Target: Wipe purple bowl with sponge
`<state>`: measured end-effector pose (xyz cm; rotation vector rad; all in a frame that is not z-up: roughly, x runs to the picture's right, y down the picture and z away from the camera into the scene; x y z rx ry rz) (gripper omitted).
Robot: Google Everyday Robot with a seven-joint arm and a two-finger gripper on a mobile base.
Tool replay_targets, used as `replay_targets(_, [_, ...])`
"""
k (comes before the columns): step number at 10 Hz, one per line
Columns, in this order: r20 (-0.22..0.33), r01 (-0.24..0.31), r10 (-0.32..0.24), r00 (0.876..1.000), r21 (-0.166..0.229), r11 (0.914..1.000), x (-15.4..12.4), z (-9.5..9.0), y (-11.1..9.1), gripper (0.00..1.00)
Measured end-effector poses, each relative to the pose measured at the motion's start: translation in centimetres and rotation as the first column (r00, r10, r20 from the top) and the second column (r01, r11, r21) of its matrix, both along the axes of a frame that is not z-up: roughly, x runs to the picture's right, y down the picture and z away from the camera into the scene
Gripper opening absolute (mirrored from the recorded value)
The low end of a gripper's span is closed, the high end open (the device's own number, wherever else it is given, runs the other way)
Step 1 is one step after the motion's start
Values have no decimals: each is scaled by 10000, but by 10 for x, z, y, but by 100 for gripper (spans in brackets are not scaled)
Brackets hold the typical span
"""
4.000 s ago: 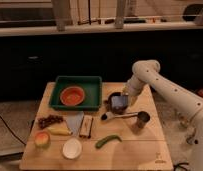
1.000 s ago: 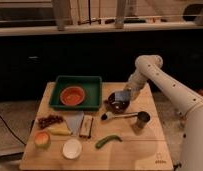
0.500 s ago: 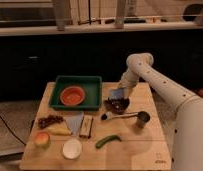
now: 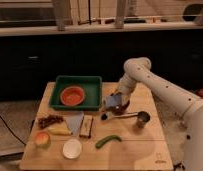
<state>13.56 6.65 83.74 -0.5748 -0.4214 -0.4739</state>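
Note:
The purple bowl (image 4: 121,107) is a small dark round bowl on the wooden table, right of the green tray; only its right part shows. My gripper (image 4: 115,99) hangs from the white arm and sits over the bowl's left side. A small light-blue sponge (image 4: 112,101) is at the gripper's tip, pressed against or into the bowl.
A green tray (image 4: 92,85) holds an orange bowl (image 4: 72,95). A metal cup (image 4: 142,119) with a long handle stands right of the dark bowl. A green pepper (image 4: 108,141), white bowl (image 4: 72,148), grapes (image 4: 49,120), a peach (image 4: 42,139) and a pale blue-grey triangular piece (image 4: 74,123) lie at the front left.
The arm has swung left, and the gripper with the sponge has moved left across the dark bowl. The bowl has stayed in place.

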Motion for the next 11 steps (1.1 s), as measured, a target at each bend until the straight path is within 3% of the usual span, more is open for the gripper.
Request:
replay_targets(5, [-843,-648,619,9945,-321,9974,63,10,3,1])
replay_targets(8, [-1209,-1014,992,9877,-119,9948,70,27,-17,1])
replay_targets(11, [-1013,-1190,1225,9873,405,9921,57,38,-41,1])
